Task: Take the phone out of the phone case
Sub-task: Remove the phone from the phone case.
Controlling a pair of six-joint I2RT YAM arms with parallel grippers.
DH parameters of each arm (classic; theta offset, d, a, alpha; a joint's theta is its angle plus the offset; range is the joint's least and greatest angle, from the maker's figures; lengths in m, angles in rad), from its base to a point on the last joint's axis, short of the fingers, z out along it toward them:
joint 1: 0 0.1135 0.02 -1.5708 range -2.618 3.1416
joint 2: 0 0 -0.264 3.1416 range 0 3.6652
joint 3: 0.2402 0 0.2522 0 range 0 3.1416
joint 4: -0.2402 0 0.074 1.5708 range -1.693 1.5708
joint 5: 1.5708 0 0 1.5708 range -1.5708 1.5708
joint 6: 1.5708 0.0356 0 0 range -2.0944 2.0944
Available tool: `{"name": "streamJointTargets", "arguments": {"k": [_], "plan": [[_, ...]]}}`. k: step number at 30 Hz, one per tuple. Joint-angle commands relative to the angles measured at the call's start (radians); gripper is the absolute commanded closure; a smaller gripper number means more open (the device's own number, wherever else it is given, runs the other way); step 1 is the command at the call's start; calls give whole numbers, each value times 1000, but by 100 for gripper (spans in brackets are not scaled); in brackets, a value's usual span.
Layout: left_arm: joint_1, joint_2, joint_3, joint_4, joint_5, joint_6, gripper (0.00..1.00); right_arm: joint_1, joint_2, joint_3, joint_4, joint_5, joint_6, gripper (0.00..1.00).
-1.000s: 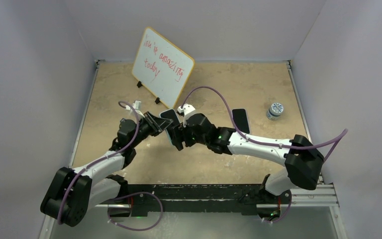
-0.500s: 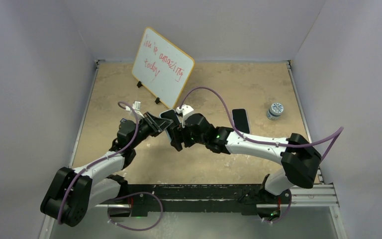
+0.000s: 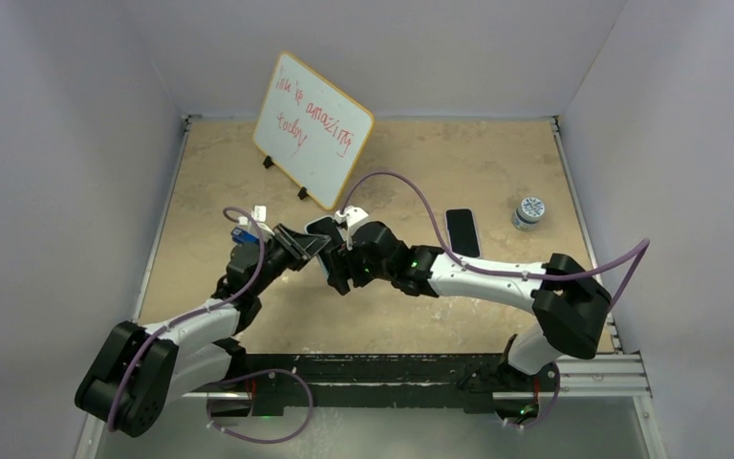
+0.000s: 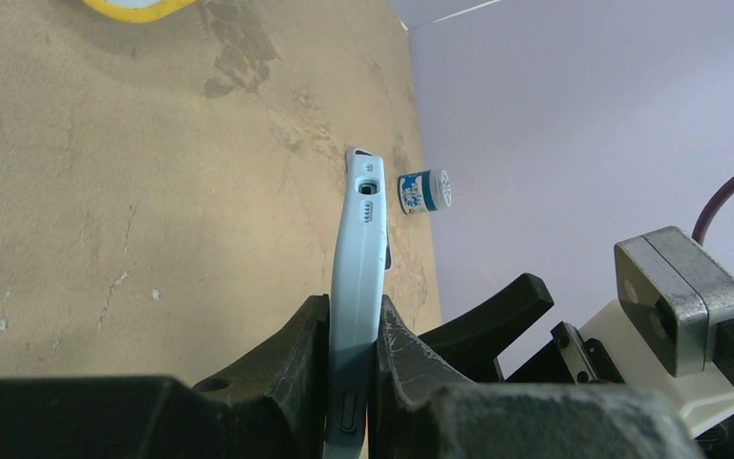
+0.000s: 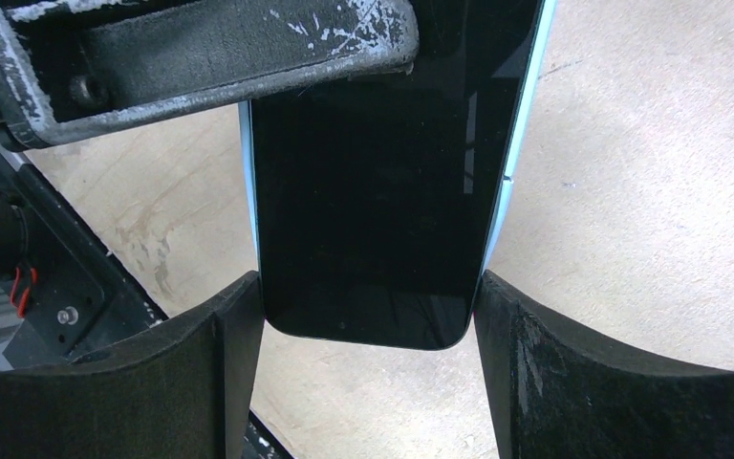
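1. Clamping the light-blue phone case [image 4: 363,229] edge-on, the left gripper [image 4: 352,308] is running narrow: one finger is pressing the back and the other the screen side.
2. The case is hanging in the air above the tan speckled tabletop [image 3: 497,153], left of centre, between the two wrists.
3. The black-screened phone [image 5: 373,191] is sitting inside the case. In the right wrist view the blue rim is showing along both long edges.
4. The right gripper [image 5: 368,287] is standing wide, spanning the phone's width at its free end. Its fingers [image 5: 234,335] are sitting against the two long edges there. How hard they are squeezing is not readable.
5. One left finger is crossing the screen at the top of the right wrist view, so both grippers are working the same cased phone from opposite ends.
6. A flat black rectangular slab [image 3: 462,232] is lying on the table right of the grippers, well apart from the held case.
7. A small white jar with a blue label [image 3: 529,212] is standing near the right wall.
8. A yellow-framed whiteboard with red handwriting [image 3: 313,129] is standing tilted at the back.
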Motion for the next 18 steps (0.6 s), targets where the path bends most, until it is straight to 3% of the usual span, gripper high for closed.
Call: {"name": "streamJointTargets", "arguments": {"k": [1, 6, 9, 15, 18], "plan": [[-62, -53, 1, 156, 1, -138, 100, -2, 29, 18, 56, 42, 3, 27], [-100, -36, 2, 185, -24, -160, 100, -3, 42, 11, 70, 35, 3, 27], [-113, -12, 7, 194, -19, -153, 100, -2, 37, 0, 73, 21, 2, 37], [-114, 12, 4, 163, -14, -84, 99, -26, -8, -80, 136, -57, 38, 71], [-114, 19, 9, 119, -16, -39, 88, -55, -26, -128, 192, -106, 69, 89]]}}
